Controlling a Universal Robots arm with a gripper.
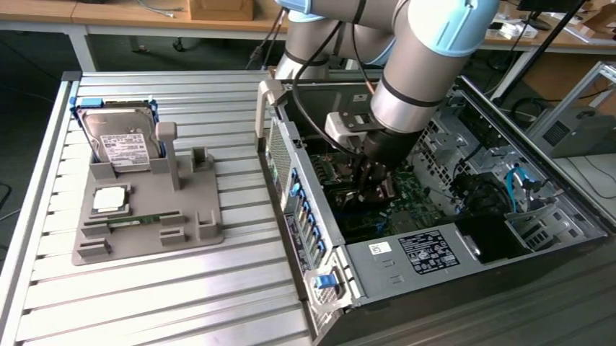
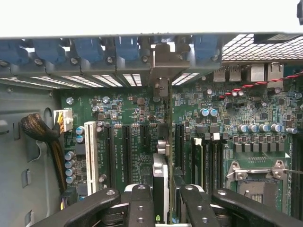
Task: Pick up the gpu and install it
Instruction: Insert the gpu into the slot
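Note:
My gripper reaches down into the open computer case, over the green motherboard. In the wrist view the gripper is shut on the gpu, a thin card seen edge-on between the two black fingers. The card stands upright over the motherboard among the long black expansion slots. Its metal bracket lies against the case's rear slot openings. Whether the card's edge sits in a slot is hidden.
A grey holder on the slatted table carries a hard drive, a square chip and a memory stick. Inside the case are blue slot latches, a braided cable bundle and the processor socket.

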